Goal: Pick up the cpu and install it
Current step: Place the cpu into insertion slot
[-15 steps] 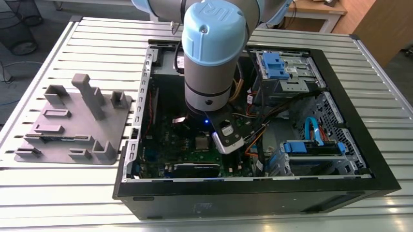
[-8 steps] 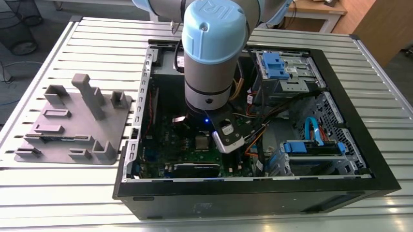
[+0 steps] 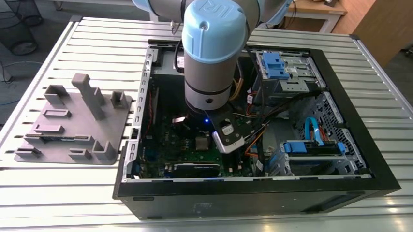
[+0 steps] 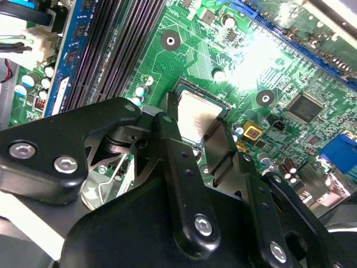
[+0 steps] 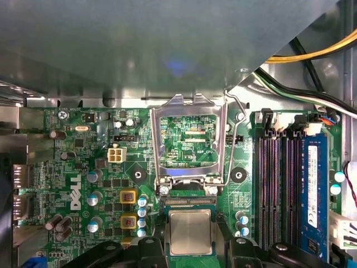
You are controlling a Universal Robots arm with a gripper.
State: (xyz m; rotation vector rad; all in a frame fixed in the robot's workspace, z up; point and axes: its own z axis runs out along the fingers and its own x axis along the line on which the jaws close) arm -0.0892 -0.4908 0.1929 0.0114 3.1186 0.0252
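Observation:
The cpu (image 5: 189, 230) is a small square chip with a shiny silver top. It lies level in the socket opening on the green motherboard (image 5: 83, 162), just below the raised hollow metal socket frame (image 5: 158, 139). My gripper (image 5: 192, 248) has its black fingers (image 4: 170, 139) pressed against two opposite edges of the cpu (image 4: 196, 114), so it is shut on it. I cannot tell whether the chip is seated or held just above the socket. In the exterior view the arm reaches down into the open computer case, with the gripper (image 3: 227, 139) low over the board.
A thin wire lever (image 5: 231, 139) stands beside the open frame. Black memory slots (image 5: 279, 190) run close to the socket, and a grey metal box (image 5: 139, 44) overhangs the board. Cables (image 3: 271, 121) and blue drive cages (image 3: 277, 65) crowd the case. A grey block tray (image 3: 71, 121) lies outside.

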